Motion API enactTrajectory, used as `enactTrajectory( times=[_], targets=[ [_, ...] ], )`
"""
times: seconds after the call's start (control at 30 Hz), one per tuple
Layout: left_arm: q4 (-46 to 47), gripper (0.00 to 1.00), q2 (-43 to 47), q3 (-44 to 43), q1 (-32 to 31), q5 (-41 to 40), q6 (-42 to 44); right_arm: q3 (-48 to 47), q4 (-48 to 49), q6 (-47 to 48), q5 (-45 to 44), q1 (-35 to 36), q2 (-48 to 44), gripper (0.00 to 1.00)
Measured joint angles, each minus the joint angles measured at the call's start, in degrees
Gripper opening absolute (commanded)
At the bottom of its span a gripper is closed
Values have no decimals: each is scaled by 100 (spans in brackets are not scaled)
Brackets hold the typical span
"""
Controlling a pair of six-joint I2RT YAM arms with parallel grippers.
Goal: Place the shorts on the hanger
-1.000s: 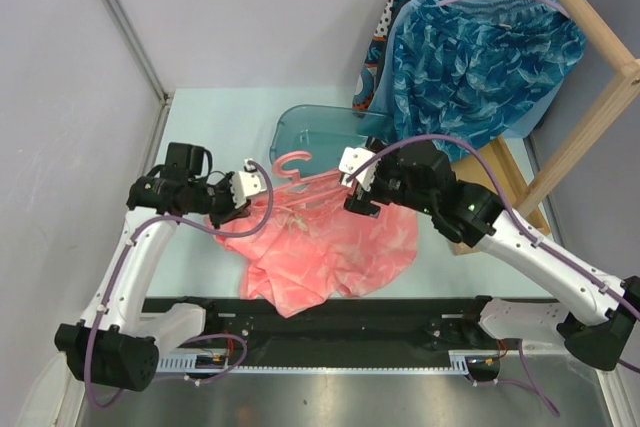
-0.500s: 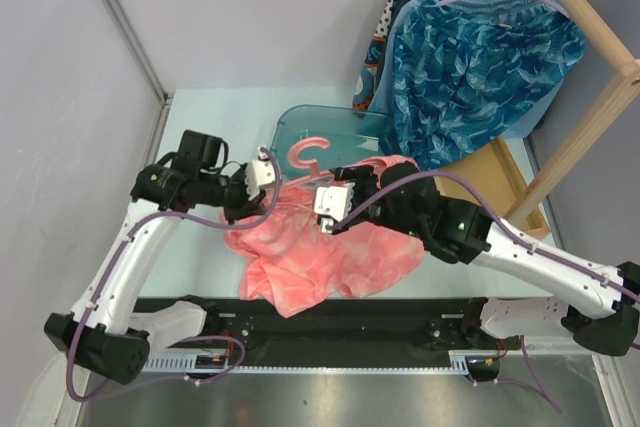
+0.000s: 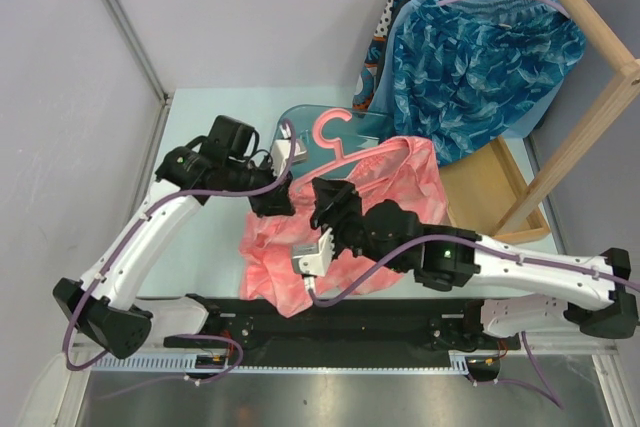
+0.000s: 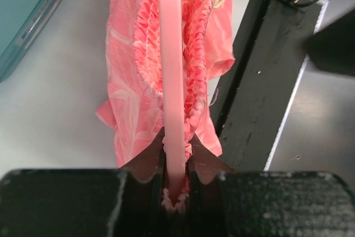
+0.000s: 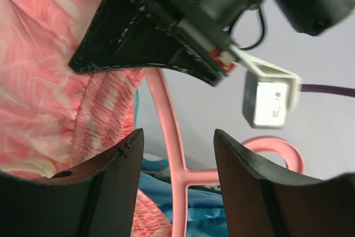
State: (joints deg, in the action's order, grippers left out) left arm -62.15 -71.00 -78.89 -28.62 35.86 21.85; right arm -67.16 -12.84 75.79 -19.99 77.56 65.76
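The coral-pink shorts [image 3: 405, 182] hang bunched from the bright-pink hanger [image 3: 336, 129], raised over the table's middle. Their lower part trails down to the front [image 3: 272, 252]. My left gripper [image 3: 283, 185] is shut on the hanger's bar [image 4: 170, 70], with the gathered waistband [image 4: 195, 65] pinched along both sides of it. My right gripper [image 3: 325, 205] is open just in front of the hanger. In the right wrist view the hanger's bar [image 5: 169, 131] runs between the fingers [image 5: 111, 187] without touching them, and the shorts [image 5: 44, 76] lie to the left.
A teal plastic bin [image 3: 298, 125] lies behind the hanger. Blue patterned garments [image 3: 480, 57] hang on a wooden rack [image 3: 592, 82] at the back right, above a wooden crate [image 3: 492, 187]. A black rail [image 3: 350, 312] runs along the table's near edge.
My left gripper has moved right and back, lifting the hanger and shorts. My right gripper has swung left and nearer, turning under the hanger. The shorts' right part has risen off the table.
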Motion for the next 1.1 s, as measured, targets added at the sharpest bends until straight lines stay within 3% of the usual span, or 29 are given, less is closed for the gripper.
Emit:
enactTrajectory(
  times=[0.27,0.47,0.53,0.67,0.77,0.8,0.9,1.0,1.03,1.1],
  targets=[
    [26,0,37,-114,-146,26,-448,385,785,1115,-876,13,531,59],
    [70,0,203,-7,-400,-24,-531,407,1228,1438,-1169,13,597,59],
    [72,0,229,17,-459,-33,-531,407,1296,1497,-1202,4,616,55],
    [79,0,254,31,-511,-83,-540,407,1355,1574,-1241,-31,715,40],
    [114,0,256,31,-511,-105,-592,417,1322,1622,-1290,-33,776,19],
    [142,0,256,31,-511,-109,-629,431,1309,1644,-1309,-33,787,2],
    [151,8,254,24,-509,-118,-691,448,1287,1757,-1392,-35,798,0],
    [162,32,254,9,-511,-116,-713,448,1294,1823,-1408,-61,798,0],
    [173,49,254,-2,-511,-111,-734,448,1311,1853,-1392,-85,796,0],
    [203,65,254,-59,-514,-81,-745,448,1322,1899,-1375,-164,785,0]
  ],
)
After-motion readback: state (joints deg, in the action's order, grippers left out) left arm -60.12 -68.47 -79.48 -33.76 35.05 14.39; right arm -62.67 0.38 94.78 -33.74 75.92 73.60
